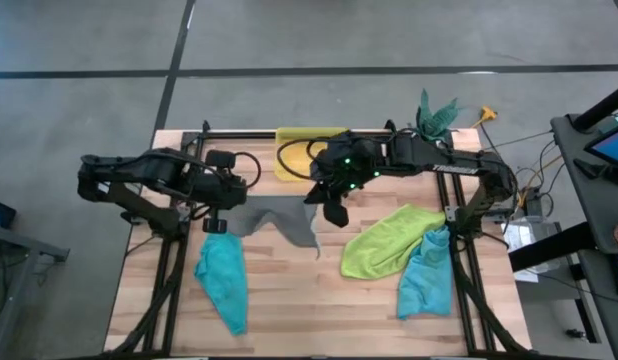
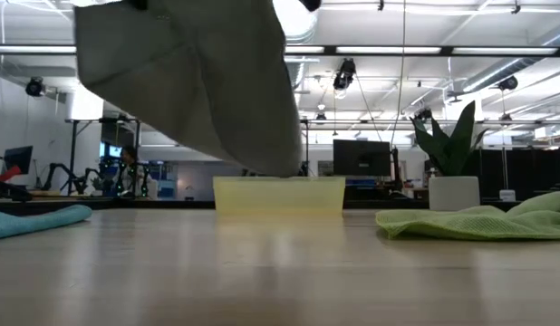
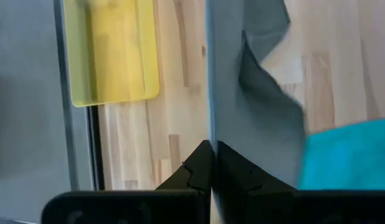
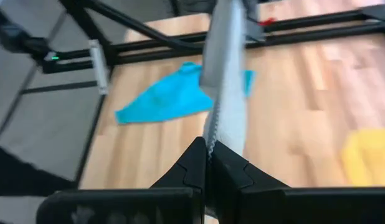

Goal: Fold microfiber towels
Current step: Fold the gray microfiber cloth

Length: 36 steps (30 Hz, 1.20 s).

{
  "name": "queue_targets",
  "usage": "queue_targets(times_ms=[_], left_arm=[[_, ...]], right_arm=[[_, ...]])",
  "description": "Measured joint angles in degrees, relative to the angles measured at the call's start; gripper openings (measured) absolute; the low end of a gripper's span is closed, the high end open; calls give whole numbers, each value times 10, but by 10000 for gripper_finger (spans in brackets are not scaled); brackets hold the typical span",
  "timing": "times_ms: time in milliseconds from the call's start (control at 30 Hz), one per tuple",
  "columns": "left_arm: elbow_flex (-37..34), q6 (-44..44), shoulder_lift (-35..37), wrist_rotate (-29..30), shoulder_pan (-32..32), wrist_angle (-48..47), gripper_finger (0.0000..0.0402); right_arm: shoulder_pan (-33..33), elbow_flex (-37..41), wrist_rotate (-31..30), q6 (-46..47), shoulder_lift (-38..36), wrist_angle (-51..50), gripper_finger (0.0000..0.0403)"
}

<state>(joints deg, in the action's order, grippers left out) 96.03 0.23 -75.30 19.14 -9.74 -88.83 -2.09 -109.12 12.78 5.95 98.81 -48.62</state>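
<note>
A light grey towel (image 1: pixel 276 219) hangs spread between my two grippers above the middle of the table, and both are shut on it. My left gripper (image 1: pixel 217 224) has its left end and my right gripper (image 1: pixel 334 211) its right end. In the low view the grey towel (image 2: pixel 198 81) hangs down from the top, its lowest tip clear of the table. One teal towel (image 1: pixel 222 282) lies crumpled at the near left. A lime green towel (image 1: pixel 389 241) and another teal towel (image 1: pixel 426 275) lie at the near right. My left gripper pinches the grey towel's edge (image 3: pixel 211 134) between its two shut fingers, slanting down from the table's left. From there the cloth runs away toward the other arm and hangs in slack folds, clear of the table. My right gripper pinches the grey towel's edge (image 4: pixel 211 140) between its two shut fingers, slanting down from the table's right. The cloth stretches away from the fingertips toward the left arm and sags between the two holds.
A yellow translucent bin (image 1: pixel 304 152) stands at the table's far edge, behind the hanging towel. A potted plant (image 1: pixel 435 118) stands at the far right corner. Bare wood lies below the grey towel and toward the near edge (image 1: pixel 309 310).
</note>
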Motion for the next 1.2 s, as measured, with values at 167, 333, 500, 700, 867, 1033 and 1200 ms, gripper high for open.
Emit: queue_targets(times_ms=[167, 333, 500, 700, 867, 1033, 1200], left_arm=[[-28, -14, 14, -4, 0, 34, 0], [-52, -15, 24, -8, 0, 45, 0], [-70, -14, 26, -8, 0, 48, 0], [-87, -15, 27, -9, 0, 54, 0], [-87, -15, 27, -10, 0, 60, 0], [-87, -14, 29, -11, 0, 77, 0], [-87, -18, 32, -7, 0, 77, 0]], right_arm=[[-8, 0, -27, -11, -31, 10, 8], [-8, 0, -122, -9, -57, 10, 8], [-17, 0, -78, -21, -69, 24, 8], [-24, 0, -107, -22, -76, 6, 8], [-22, 0, -94, -10, -78, 8, 8], [-24, 0, -95, -18, -77, 11, 8], [-26, 0, -134, 3, -77, 9, 8]])
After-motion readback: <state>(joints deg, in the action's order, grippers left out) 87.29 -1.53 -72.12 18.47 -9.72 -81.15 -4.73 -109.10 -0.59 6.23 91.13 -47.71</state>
